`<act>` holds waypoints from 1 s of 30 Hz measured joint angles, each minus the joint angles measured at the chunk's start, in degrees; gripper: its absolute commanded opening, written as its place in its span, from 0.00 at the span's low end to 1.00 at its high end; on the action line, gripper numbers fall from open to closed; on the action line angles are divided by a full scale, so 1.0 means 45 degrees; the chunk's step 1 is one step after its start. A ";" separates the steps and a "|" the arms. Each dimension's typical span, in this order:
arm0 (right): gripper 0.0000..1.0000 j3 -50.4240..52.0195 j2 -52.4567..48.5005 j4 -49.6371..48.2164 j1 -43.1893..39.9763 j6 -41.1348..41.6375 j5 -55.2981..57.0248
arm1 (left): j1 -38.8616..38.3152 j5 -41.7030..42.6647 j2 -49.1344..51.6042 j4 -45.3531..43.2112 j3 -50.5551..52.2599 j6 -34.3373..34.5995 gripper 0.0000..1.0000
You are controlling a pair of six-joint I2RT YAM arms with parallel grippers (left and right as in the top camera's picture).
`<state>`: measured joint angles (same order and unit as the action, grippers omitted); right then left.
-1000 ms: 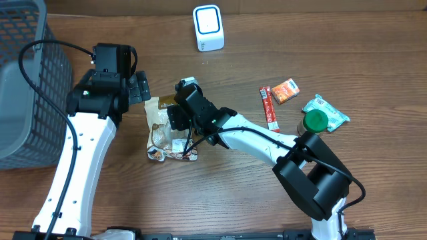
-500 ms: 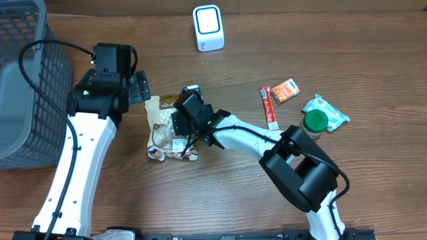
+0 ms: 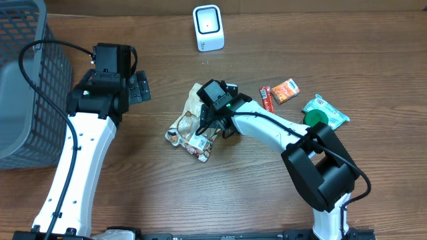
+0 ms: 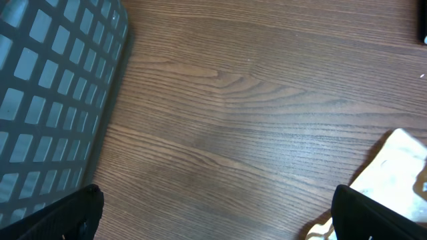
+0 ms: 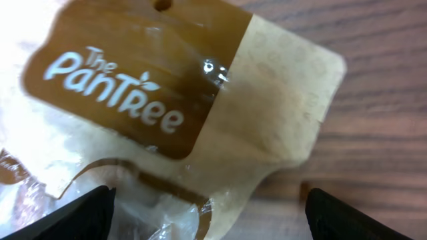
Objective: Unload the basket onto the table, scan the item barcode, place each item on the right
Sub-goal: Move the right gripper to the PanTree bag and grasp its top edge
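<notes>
- Snack pouch (image 3: 190, 127) of tan and brown film with a clear window lies crumpled and askew on the wooden table (image 3: 200, 200), near its middle. The brown printed header faces up.
- Right gripper (image 5: 223, 215) hangs directly over that header with its jaws spread wide. One tip is above bare wood just beside the pouch's edge, so I judge nothing is gripped.
- Sitting over the stiffer header end looks like a choice of the easiest place to take hold before lifting and turning the pack.
- White box-shaped scanner (image 3: 208, 27) with a blue-ringed face stands at the far edge, well apart from the pouch, which would have to be carried to it.
- Left gripper (image 4: 220, 212) is also fully spread and empty over bare wood, between the grey mesh basket (image 3: 20, 80) and the pouch. It seems parked out of the way.
- No barcode can be made out in any view. From overhead, the right arm covers part of the pouch.
- Green-lidded jar (image 3: 315, 120) is partly hidden behind that arm.
- Red stick sachet (image 3: 267, 107), small orange packet (image 3: 285, 90) and teal-and-white packet (image 3: 330, 110) lie off to the side.
</notes>
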<state>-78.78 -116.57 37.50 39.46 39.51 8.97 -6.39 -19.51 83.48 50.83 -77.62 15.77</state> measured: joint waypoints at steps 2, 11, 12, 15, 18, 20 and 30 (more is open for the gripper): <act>0.94 0.0000 0.0272 0.0204 0.0015 -0.0034 -0.0316 | 0.0000 0.0000 0.0000 0.0000 0.0000 0.0000 1.00; 0.98 -0.0374 0.3128 0.0136 0.0073 -0.1219 0.0034 | 0.0005 0.0000 0.0000 0.0000 0.0000 0.0000 1.00; 0.90 -0.0452 0.3240 0.0126 0.0068 -0.1277 0.0223 | 0.0000 0.0000 0.0000 0.0000 0.0000 -0.0005 1.00; 0.29 -0.0510 0.3181 0.0068 0.0068 -0.1452 0.0641 | 0.0000 0.0000 0.0000 0.0005 0.0000 0.0000 1.00; 0.04 -0.0510 0.2764 -0.0189 0.0073 -0.1530 0.0801 | 0.0005 0.0000 0.0000 0.0000 0.0000 -0.0005 1.00; 0.04 -0.0510 0.2370 -0.0544 0.0068 -0.1559 0.0899 | 0.0000 0.0000 0.0000 0.0000 0.0000 0.0000 1.00; 0.17 -0.0505 0.0486 -0.2220 -0.0330 -0.2861 0.1059 | 0.0000 0.0000 0.0000 0.0000 0.0000 0.0000 1.00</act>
<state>-81.06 -114.39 27.51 37.98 26.63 13.74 -6.39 -19.51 83.48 50.83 -77.62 15.77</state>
